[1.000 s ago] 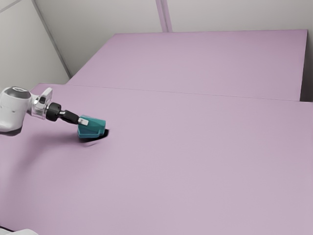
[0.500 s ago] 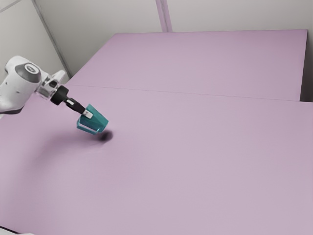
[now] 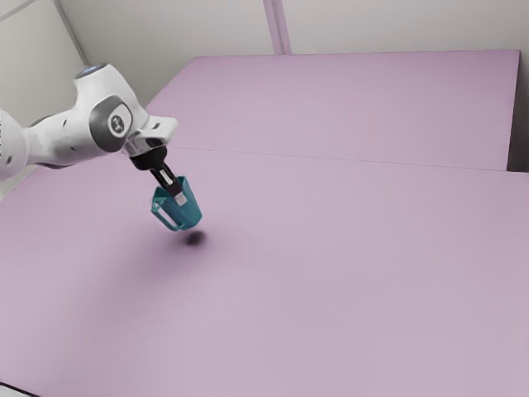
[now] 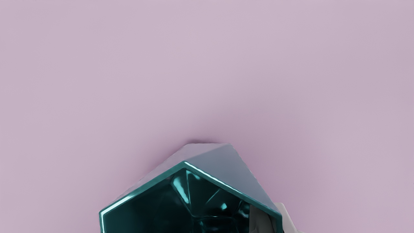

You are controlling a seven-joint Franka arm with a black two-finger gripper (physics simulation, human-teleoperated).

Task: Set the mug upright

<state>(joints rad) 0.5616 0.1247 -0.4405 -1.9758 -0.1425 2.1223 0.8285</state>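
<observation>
The wrist view looked into the dark, faceted inside of the teal mug, while the exterior view gave its handle and the shadow below it. The mug hung just above the table, tilted, mouth upward. The gripper pinched its wall, one finger inside, one outside, closed to that thickness.

Mug: inner floor hidden by its wall in the exterior view; cropped on the fingers' side in the wrist view.
Gripper: outer finger partly hidden behind the mug wall.
Arm: cut off toward 9 o'clock, exterior view; emblem too small to be read.
Table: cut off at 6 o'clock, exterior view.
</observation>
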